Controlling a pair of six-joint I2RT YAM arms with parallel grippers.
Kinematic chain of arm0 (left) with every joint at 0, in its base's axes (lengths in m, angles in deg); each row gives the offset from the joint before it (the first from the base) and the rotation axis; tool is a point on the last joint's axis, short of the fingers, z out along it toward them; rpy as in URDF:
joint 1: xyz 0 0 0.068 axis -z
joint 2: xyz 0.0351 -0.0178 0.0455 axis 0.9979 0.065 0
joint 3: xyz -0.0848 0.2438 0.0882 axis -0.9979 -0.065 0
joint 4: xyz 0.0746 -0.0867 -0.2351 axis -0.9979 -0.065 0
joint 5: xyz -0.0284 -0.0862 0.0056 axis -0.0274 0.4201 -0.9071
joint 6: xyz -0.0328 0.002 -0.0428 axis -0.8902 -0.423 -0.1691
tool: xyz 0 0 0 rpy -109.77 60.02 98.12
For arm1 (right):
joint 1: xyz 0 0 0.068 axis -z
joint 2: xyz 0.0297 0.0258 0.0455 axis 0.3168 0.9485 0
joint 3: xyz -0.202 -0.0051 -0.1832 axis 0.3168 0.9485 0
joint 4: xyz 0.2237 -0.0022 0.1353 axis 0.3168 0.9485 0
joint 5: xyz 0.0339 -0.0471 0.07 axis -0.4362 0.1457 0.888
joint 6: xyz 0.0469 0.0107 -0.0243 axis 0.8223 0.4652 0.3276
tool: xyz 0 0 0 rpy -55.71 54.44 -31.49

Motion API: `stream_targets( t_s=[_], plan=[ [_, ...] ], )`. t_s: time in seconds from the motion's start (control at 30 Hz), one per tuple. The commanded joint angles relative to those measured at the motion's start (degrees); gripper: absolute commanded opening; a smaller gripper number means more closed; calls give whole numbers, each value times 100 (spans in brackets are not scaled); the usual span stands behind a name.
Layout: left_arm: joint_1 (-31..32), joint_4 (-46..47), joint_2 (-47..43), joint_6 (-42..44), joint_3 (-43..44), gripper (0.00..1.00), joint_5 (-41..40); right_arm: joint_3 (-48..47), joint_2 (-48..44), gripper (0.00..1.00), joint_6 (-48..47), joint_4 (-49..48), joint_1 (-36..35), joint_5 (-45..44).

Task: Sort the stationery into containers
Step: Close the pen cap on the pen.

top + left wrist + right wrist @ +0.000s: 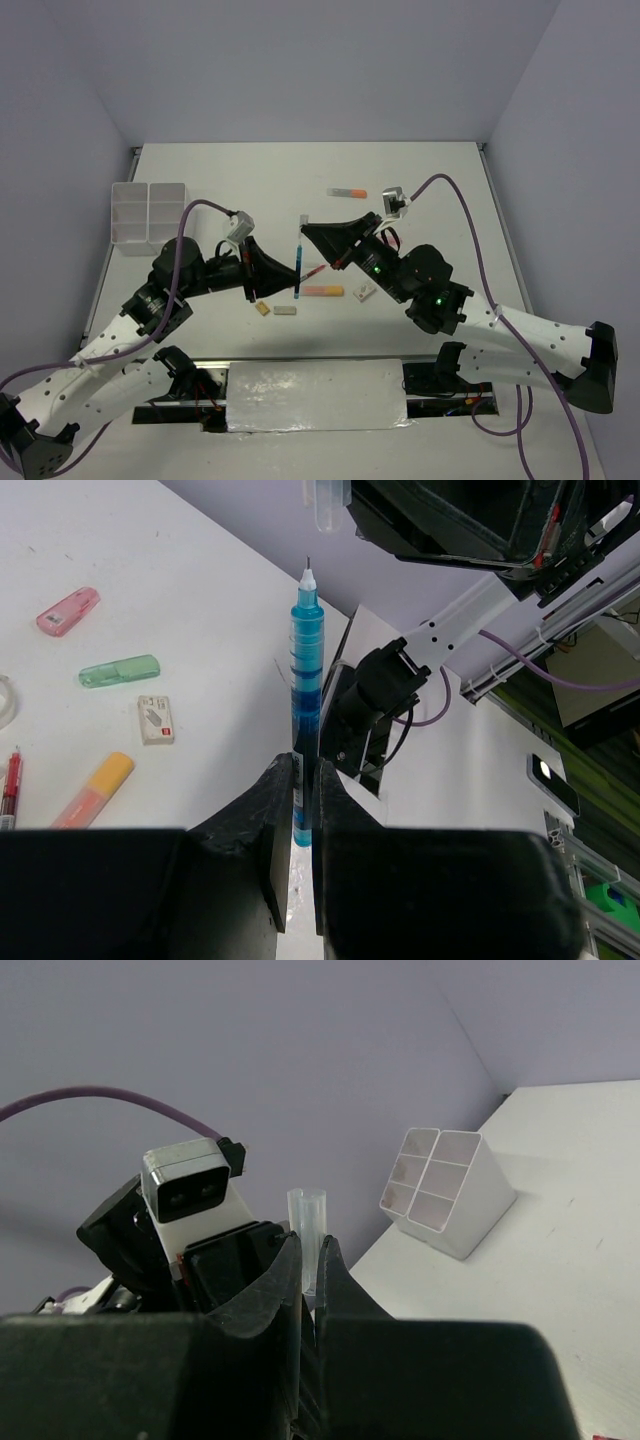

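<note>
White table (250,170), pale lilac walls (300,60); the left gripper (303,780) clamps a blue pen (305,650), the right gripper (311,1260) a clear cap (306,1215).

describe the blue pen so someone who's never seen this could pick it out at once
Start at the middle of the white table. There the left gripper is shut on the blue pen, holding it off the surface. Unlike the red pen lying flat, it is translucent blue, its tip bare, facing the clear cap in the right gripper.
</note>
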Motion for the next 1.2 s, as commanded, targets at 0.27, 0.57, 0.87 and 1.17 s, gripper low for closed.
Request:
stream_targets(
  t_s=[0.27,0.57,0.87,1.17],
  plan=[
    [-20,260,-58,-25,66,0,-26,-5,106,0,-53,-270,-32,97],
    [-20,137,-76,54,119,0,-140,57,124,0,35,-279,-41,114],
    [-20,172,-146,19,93,0,-280,145,115,0,79,-287,-41,176],
    [-20,225,-93,-69,198,0,-228,338,326,0,-193,-761,-102,439]
  ],
)
